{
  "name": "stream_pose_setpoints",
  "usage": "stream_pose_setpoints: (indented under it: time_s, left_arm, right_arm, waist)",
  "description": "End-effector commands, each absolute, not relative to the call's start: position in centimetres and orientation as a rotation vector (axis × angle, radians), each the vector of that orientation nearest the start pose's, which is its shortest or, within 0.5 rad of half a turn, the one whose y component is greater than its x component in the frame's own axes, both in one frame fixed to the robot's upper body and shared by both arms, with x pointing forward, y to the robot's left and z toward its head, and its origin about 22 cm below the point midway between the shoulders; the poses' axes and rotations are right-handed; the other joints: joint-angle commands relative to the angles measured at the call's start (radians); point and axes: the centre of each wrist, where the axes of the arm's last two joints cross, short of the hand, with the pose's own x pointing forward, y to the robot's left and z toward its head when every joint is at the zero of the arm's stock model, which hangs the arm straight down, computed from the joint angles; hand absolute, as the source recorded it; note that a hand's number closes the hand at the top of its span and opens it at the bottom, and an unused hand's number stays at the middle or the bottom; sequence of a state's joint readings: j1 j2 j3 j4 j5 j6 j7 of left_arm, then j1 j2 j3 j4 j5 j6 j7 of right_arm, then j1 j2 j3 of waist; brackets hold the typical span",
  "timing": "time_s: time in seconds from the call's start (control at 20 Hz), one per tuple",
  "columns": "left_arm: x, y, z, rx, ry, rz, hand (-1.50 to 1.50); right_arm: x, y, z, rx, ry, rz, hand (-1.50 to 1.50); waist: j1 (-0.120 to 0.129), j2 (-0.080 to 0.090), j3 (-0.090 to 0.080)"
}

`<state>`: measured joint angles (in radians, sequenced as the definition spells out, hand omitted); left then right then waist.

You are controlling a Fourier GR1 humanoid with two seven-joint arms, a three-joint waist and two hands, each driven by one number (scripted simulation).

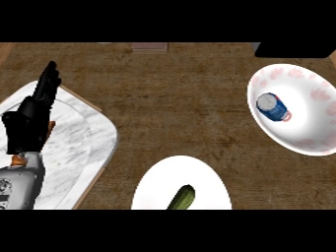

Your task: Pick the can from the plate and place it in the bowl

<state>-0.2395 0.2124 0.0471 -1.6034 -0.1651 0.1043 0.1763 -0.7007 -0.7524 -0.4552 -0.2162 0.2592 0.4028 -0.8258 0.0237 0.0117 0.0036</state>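
Blue can (pixel 274 107) with silver top, in bowl (pixel 323 93)

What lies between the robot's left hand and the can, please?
In the head view, only bare wooden counter separates the left hand from the can.

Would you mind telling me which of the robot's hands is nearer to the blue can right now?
The right hand is nearer: the left rests open over the marble tray at the view's left, far across the counter from the can lying in the white dish. The right hand just shows at the view's right edge, by the dish's rim.

Black left hand (pixel 26 125) on a grey forearm (pixel 10 187), orange at the wrist.
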Motion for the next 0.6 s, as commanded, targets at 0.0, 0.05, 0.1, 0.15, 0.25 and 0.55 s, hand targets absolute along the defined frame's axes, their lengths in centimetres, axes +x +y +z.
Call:
stream_pose_setpoints:
  time_s: [0.0,0.05,0.1,0.15,0.25,0.55]
  left_arm:
    - [28.2,27.6,8.1,0.369,-1.660,-0.186,0.00]
    - [28.7,27.5,8.0,0.388,-1.662,-0.165,0.00]
    - [28.7,26.1,8.2,0.361,-1.673,-0.176,0.00]
    - [29.0,26.7,8.2,0.379,-1.651,-0.167,0.00]
    - [28.9,26.8,8.3,0.378,-1.655,-0.172,0.00]
    - [29.5,25.6,7.8,0.382,-1.656,-0.167,0.00]
  right_arm:
    - [29.0,-53.9,6.8,-0.155,-1.851,0.266,-1.50]
    - [27.6,-53.9,4.8,-0.122,-1.856,0.274,-1.50]
    - [28.2,-53.8,5.6,-0.135,-1.844,0.281,-1.50]
    - [28.8,-53.7,6.3,-0.096,-1.853,0.296,-1.50]
    - [27.5,-54.3,5.7,-0.094,-1.857,0.301,-1.50]
    - [25.9,-54.7,4.6,-0.099,-1.872,0.304,-1.50]
  waist:
    - [0.007,-0.001,0.001]
    - [-0.013,-0.004,0.000]
    - [-0.001,-0.001,0.001]
    - [-0.007,-0.003,0.000]
    - [-0.012,-0.005,0.001]
    - [-0.025,-0.006,0.000]
